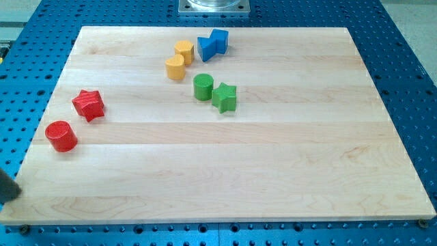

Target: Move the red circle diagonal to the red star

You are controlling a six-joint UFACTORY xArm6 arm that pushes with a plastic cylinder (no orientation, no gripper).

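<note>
The red circle point(61, 136) stands near the board's left edge. The red star point(89, 104) sits just up and to the right of it, a small gap apart. A dark piece of my rod shows at the view's left edge, and my tip point(13, 194) is below and to the left of the red circle, well clear of it, by the board's lower left corner. It touches no block.
Two yellow blocks point(179, 59) sit together at the upper middle, with two blue blocks point(212, 44) just to their right. A green circle point(203, 87) and a green star point(224, 97) stand side by side below them. The wooden board point(273, 171) lies on a blue perforated table.
</note>
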